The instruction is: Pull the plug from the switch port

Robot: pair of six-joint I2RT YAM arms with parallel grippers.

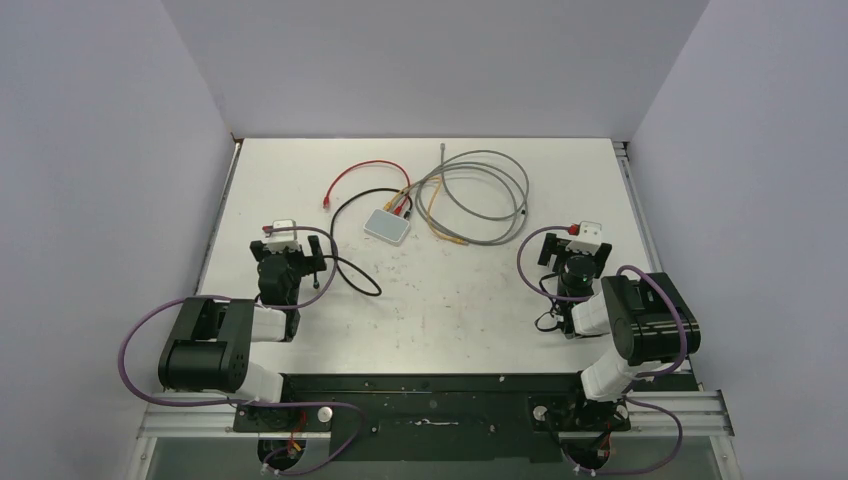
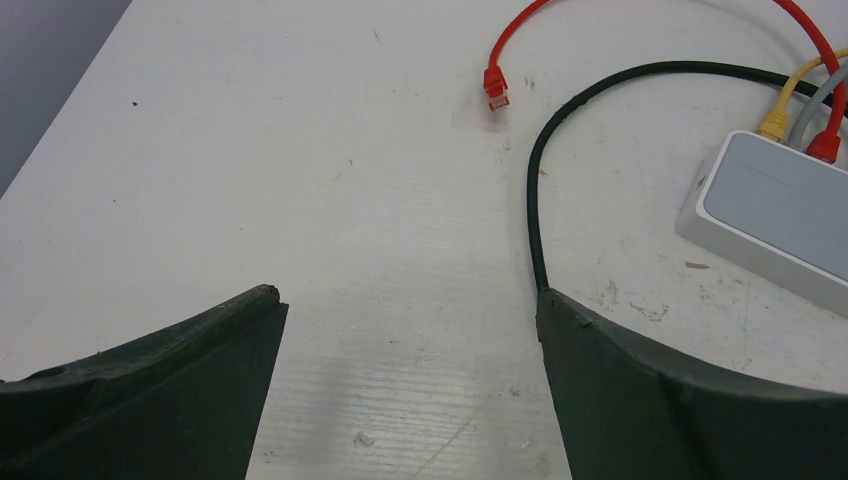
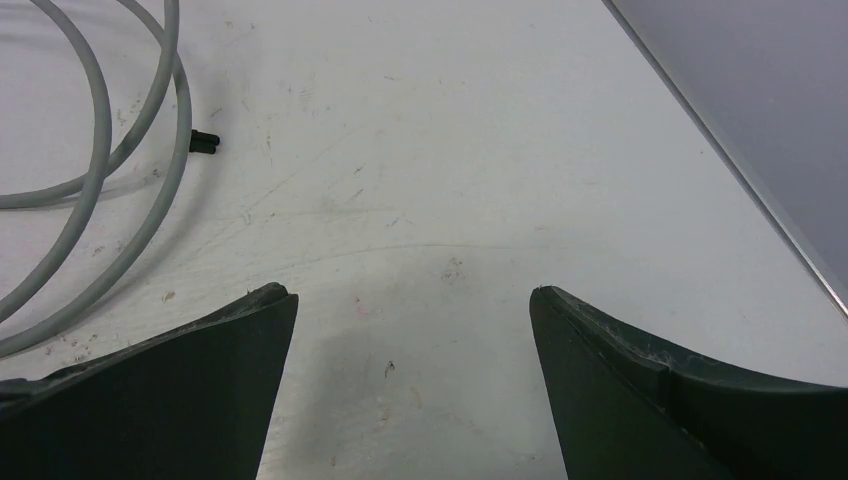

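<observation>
Top view: both jaws stand wide, holding nothing, over a white desk. The switch lies ahead of them, between the two, nearer the left jaws.

Left wrist view: the switch is ahead and right of the jaws. A red plug and a yellow plug sit in its far edge, and a black cable curves toward the jaws' right side.

Right wrist view: only grey cable loops ahead-left; the switch is out of view.

Risk: the light switch could drag along unless pinned, or the wrong plug gets pulled. No readable writing.
</observation>
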